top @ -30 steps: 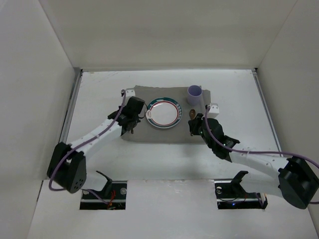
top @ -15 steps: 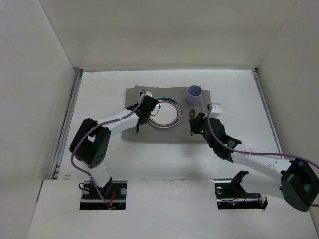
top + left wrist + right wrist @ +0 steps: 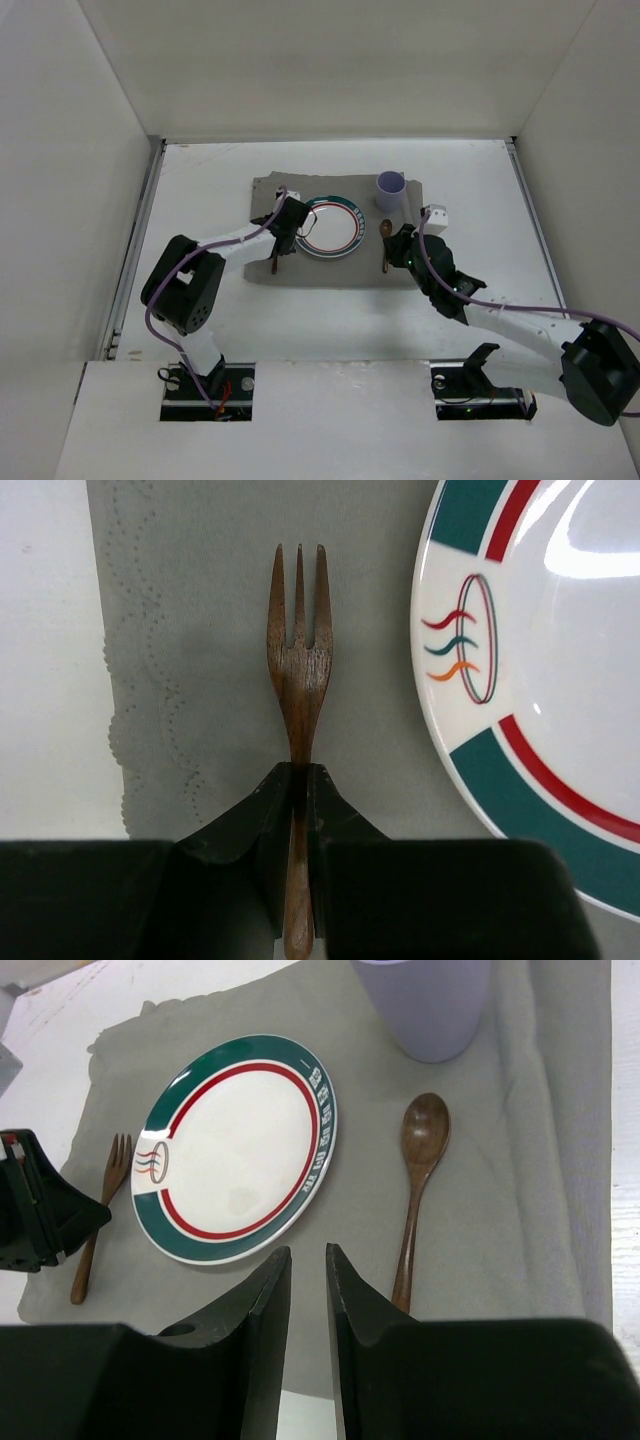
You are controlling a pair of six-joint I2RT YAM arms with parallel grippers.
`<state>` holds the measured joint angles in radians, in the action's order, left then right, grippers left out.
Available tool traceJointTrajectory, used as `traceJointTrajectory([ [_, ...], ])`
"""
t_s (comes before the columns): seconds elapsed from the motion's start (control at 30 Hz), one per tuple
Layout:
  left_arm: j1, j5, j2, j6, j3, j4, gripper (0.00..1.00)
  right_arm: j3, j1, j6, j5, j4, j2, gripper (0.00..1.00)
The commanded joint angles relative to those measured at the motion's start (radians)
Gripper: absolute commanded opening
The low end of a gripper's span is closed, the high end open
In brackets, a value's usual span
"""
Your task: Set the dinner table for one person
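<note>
A grey cloth mat [image 3: 335, 262] lies on the white dinner table [image 3: 200, 190]. On the mat are a plate [image 3: 330, 227] with a green and red rim, a lilac cup [image 3: 390, 188] and a wooden spoon [image 3: 387, 240] to the right of the plate. My left gripper [image 3: 298, 780] is shut on the handle of a wooden fork [image 3: 298, 660], which lies low on the mat just left of the plate [image 3: 540, 680]. My right gripper [image 3: 308, 1255] is empty with its jaws nearly together. It hovers over the spoon [image 3: 418, 1180].
Metal rails [image 3: 140, 230] run along the table's side edges, and white walls enclose it. The mat has a scalloped left edge [image 3: 120, 730] close to the fork. The left gripper [image 3: 40, 1210] shows at the left of the right wrist view.
My left arm has folded in and its gripper has moved the fork close beside the plate's left rim, low on the mat. My right gripper has shifted only slightly by the spoon.
</note>
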<state>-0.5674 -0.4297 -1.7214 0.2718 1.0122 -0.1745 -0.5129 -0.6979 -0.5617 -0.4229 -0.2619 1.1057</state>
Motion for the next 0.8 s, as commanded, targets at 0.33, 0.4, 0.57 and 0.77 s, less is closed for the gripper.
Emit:
traceJointTrajectory([
  [0.33, 0.018, -0.015, -0.021, -0.034, 0.002, 0.009, 0.03, -0.004, 0.015, -0.007, -0.007, -0.042, 0.011, 0.27],
  [0.4, 0.018, -0.015, -0.023, -0.034, 0.005, 0.010, 0.03, -0.003, 0.022, -0.007, -0.007, -0.040, 0.013, 0.27],
  [0.57, 0.028, -0.021, -0.023, -0.039, 0.011, 0.023, 0.04, -0.004, 0.018, -0.007, -0.005, -0.043, 0.017, 0.27],
  [0.77, 0.027, -0.023, -0.038, -0.036, -0.003, 0.040, 0.07, -0.004, 0.024, -0.007, -0.002, -0.040, 0.016, 0.27],
])
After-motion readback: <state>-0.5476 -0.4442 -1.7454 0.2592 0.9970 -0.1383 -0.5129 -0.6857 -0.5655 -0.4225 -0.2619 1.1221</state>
